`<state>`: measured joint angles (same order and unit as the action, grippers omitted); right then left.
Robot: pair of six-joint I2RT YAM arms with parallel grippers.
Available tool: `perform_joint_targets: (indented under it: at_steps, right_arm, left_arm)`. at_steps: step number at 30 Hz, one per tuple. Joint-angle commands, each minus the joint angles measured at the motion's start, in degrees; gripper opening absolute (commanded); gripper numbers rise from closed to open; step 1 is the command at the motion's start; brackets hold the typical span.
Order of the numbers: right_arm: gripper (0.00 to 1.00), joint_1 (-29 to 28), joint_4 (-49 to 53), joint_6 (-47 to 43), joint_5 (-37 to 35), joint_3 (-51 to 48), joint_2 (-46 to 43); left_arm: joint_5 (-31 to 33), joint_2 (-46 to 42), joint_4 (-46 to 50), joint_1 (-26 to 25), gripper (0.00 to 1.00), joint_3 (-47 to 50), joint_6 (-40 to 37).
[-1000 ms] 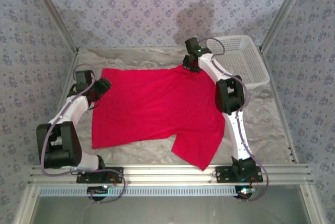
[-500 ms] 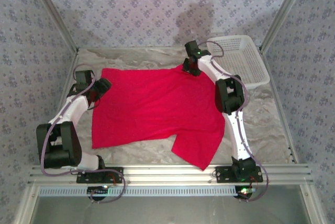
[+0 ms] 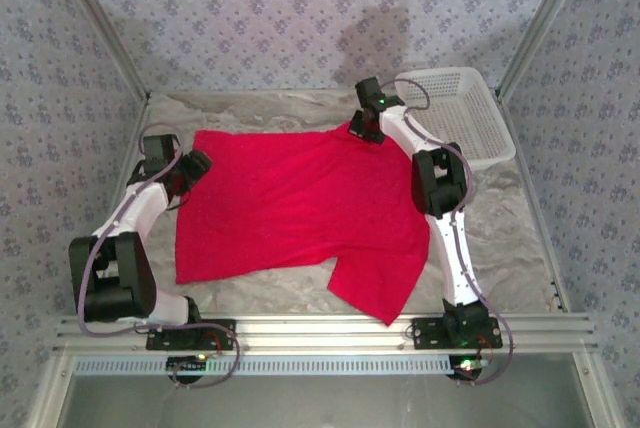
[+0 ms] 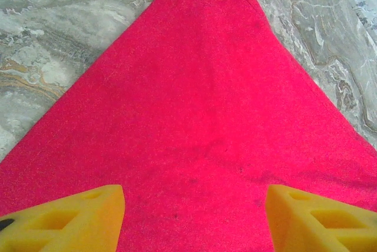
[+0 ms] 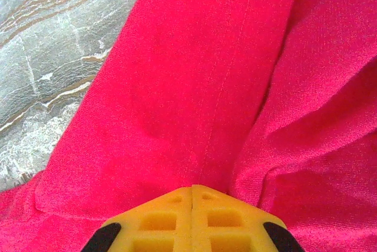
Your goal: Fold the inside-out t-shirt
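The inside-out t-shirt lies spread flat on the marble table, plain red, one sleeve pointing to the near edge. At the shirt's left far corner, my left gripper hovers open. In the left wrist view its yellow fingers stand wide apart over the red cloth, whose corner tapers away from them. My right gripper is at the shirt's far edge near the collar. In the right wrist view it is shut, and the cloth puckers in folds towards its tips.
A white lattice basket stands at the back right corner, just beyond the right arm. Bare marble table shows to the right of the shirt and along the far edge. Metal frame posts and patterned walls enclose the table.
The right gripper's jaws have closed at the far edge of the shirt. Both arms and the shirt stay nearly where they were.
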<state>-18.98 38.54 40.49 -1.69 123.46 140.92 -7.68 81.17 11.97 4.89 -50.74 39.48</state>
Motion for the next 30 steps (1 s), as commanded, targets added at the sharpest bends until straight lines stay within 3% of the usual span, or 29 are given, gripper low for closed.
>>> perform_joint_targets:
  at_steps: [1, 11, 17, 18, 21, 22, 26, 30]
  right_arm:
    - [0.0, 0.0, 0.57, -0.49, -0.41, 0.4, -1.33]
    - [0.0, -0.96, -3.35, -2.9, -2.98, 0.32, -9.73]
    - [0.0, -0.73, -2.58, -3.15, -0.04, 5.57, -6.89]
    - [0.07, -1.13, -2.24, -3.93, 0.16, 5.56, -6.25]
    - [0.39, -2.09, -0.46, -7.78, -0.14, 5.78, -4.18]
    - [0.45, -2.3, -0.08, -8.9, -0.27, 5.85, -3.52]
    - [0.59, -2.87, 2.66, -14.44, -2.78, 6.16, -0.8]
    - [0.61, -2.54, 3.73, -12.93, 1.12, 3.55, -0.8]
  left_arm:
    - [0.3, -0.68, 0.6, 0.27, 0.64, -1.42, -1.08]
    - [-0.13, -0.54, 0.0, 0.29, 0.62, -1.29, -0.55]
    - [-0.71, 0.11, -0.42, 0.29, 0.62, -1.16, -0.29]
    - [-0.75, 0.09, -0.52, 0.3, 0.62, -1.12, -0.29]
    - [-0.84, 0.08, -0.97, 0.3, 0.62, -0.69, -0.29]
    - [-0.93, 0.21, -1.17, 0.22, 0.62, -0.59, -0.24]
    - [-1.19, 0.39, -1.16, 0.22, 0.63, -0.59, -0.36]
    - [-1.03, 0.33, -1.19, 0.29, 0.62, -0.59, -0.56]
